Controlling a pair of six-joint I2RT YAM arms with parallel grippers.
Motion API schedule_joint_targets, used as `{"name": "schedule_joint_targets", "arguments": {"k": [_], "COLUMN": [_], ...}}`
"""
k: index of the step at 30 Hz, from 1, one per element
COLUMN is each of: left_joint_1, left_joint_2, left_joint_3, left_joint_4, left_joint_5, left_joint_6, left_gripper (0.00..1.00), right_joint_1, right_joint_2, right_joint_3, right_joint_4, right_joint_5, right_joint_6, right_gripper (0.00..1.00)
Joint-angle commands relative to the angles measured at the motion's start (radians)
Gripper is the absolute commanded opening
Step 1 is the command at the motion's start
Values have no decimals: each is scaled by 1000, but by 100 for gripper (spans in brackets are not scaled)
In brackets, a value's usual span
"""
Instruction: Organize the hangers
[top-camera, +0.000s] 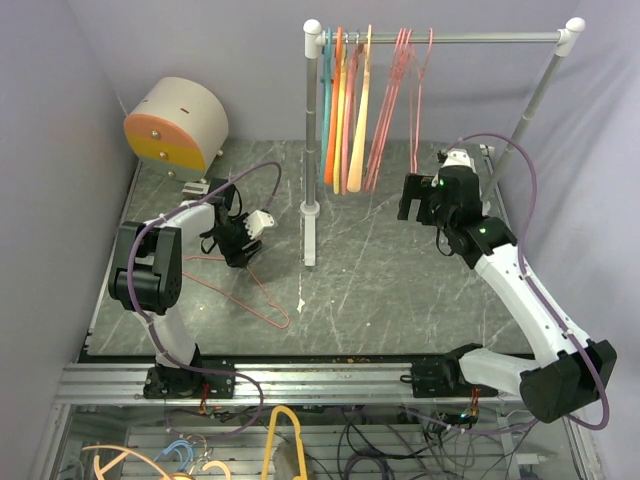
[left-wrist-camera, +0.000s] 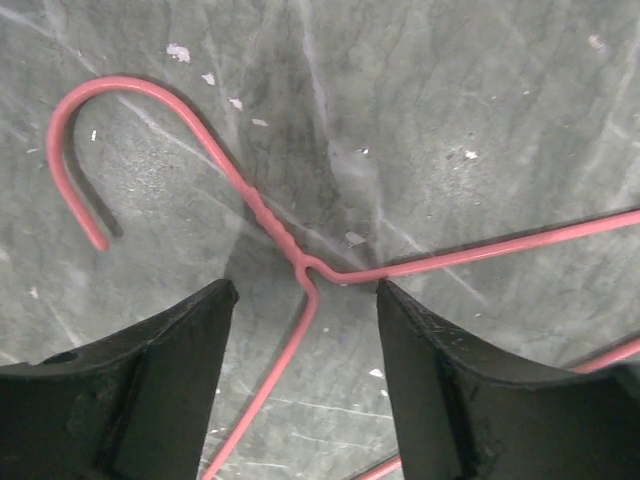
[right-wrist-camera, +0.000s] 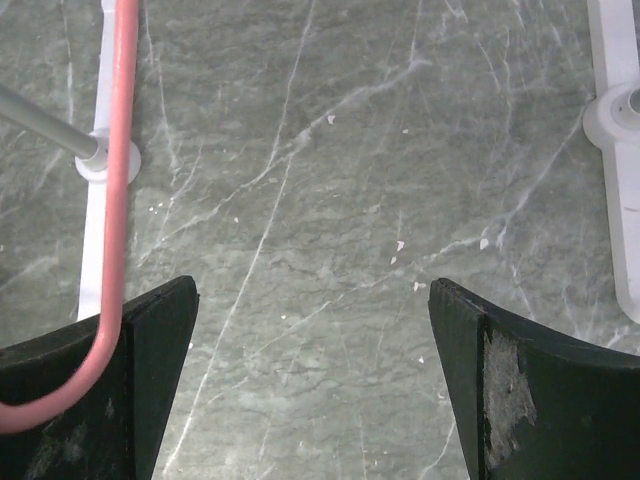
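**Landmark:** silver metal rail with white corner joints (top-camera: 480, 38), standing at the far side of the grey-green marbled table top (top-camera: 400, 290).

**Item 1:** thick plastic hangers hooked on the rail at its left end, hanging close together: teal plastic hanger (top-camera: 326, 110), orange plastic hanger (top-camera: 334, 120), yellow plastic hanger (top-camera: 364, 95).

**Item 2:** bunch of thin pink wire hangers (top-camera: 385, 110), hooked on the rail just to the right of the plastic ones.

**Item 3:** single thin pink wire hanger (left-wrist-camera: 265, 215), lying flat on the table top, in front of and to the left of the rail's left post.

**Item 4:** left gripper (top-camera: 240, 250), low over Item 3. Its jaws are parted with a finger on either side of the twisted neck; no grip shows.

**Item 5:** right gripper (top-camera: 415, 200), in front of the rail below its right half. Its jaws are spread wide and hold nothing. In the right wrist view the curved corner of a pink wire hanger (right-wrist-camera: 118, 150) crosses one finger; contact cannot be told.
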Motion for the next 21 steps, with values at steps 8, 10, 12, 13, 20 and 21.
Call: {"name": "schedule_joint_targets", "arguments": {"k": [8, 10, 12, 13, 20, 21], "left_joint_1": [-7, -7, -7, -7, -60, -69], "left_joint_2": [33, 38, 44, 47, -10, -26], "left_joint_3": [-114, -120, -120, -121, -165, -164], "left_joint_4": [-6, -26, -50, -57, -37, -48], "left_joint_5": [-129, -124, -111, -104, -57, -54], "left_joint_6": [87, 96, 104, 104, 68, 68], "left_gripper": [48, 48, 50, 50, 7, 7], "right_joint_1": [-6, -4, -4, -4, 75, 106], "right_joint_2": [-68, -82, -94, -95, -114, -114], "right_joint_3": [-266, -318, -356, -374, -555, -565], "right_joint_4": [106, 126, 143, 152, 380, 409], "right_joint_5": [-187, -228, -252, -269, -465, -471], "right_joint_6": [102, 123, 140, 146, 179, 171], "right_gripper": [100, 100, 100, 100, 100, 100]}}
